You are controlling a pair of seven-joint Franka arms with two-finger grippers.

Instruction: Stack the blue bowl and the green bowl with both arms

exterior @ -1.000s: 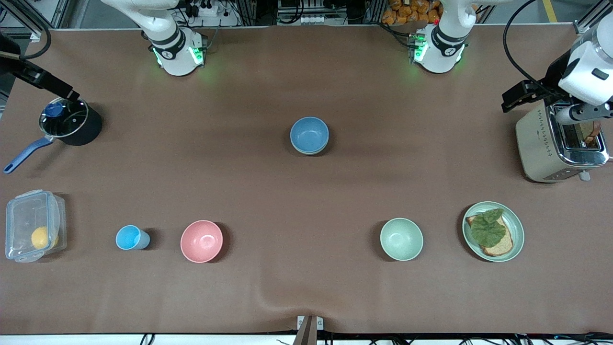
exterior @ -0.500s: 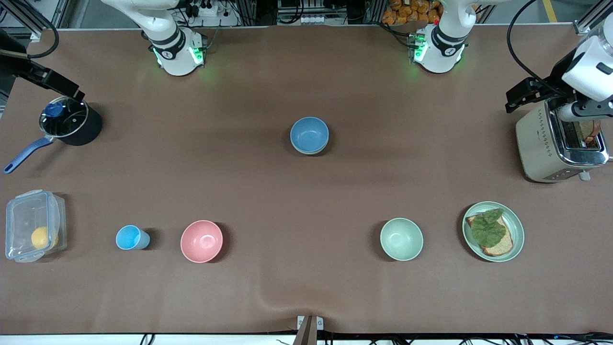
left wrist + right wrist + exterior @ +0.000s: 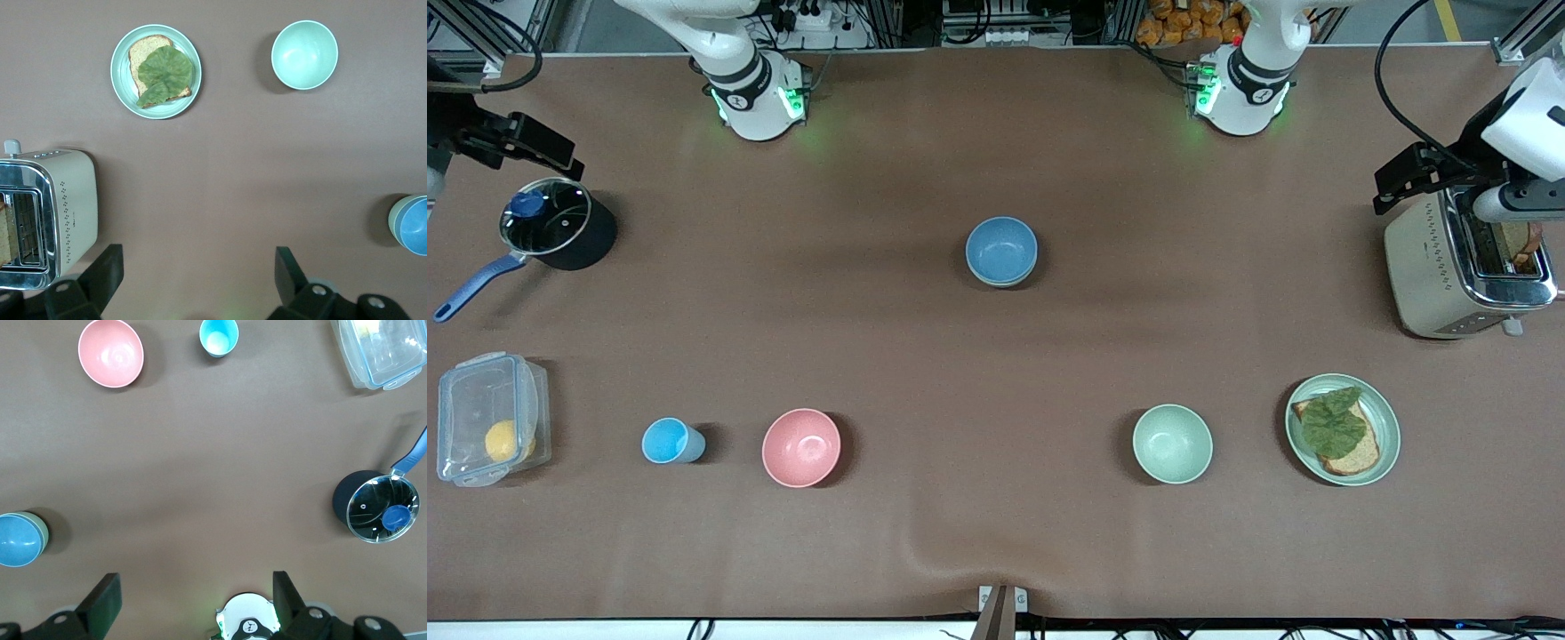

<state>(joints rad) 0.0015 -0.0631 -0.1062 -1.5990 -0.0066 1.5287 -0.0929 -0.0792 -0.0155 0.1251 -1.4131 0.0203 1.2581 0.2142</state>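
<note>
While both arms hang high at opposite ends of the worktop [image 3: 996, 533], the blue bowl [image 3: 1001, 250] sits at mid-worktop, already nested inside the green bowl [image 3: 996, 280], whose pale rim peeks out beneath it. The left claw [image 3: 197, 283], fingers spread and empty, hovers over the toaster [image 3: 1458, 267]; the right claw [image 3: 193, 603], likewise spread and empty, hovers over the lidded pot [image 3: 551, 222]. From each claw the stack lies well away toward the worktop's middle, neither arm clearly closer. Stacking looks complete.

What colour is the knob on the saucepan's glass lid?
Dark blue knob, matching the saucepan handle; clearest in the right wrist view.
</note>
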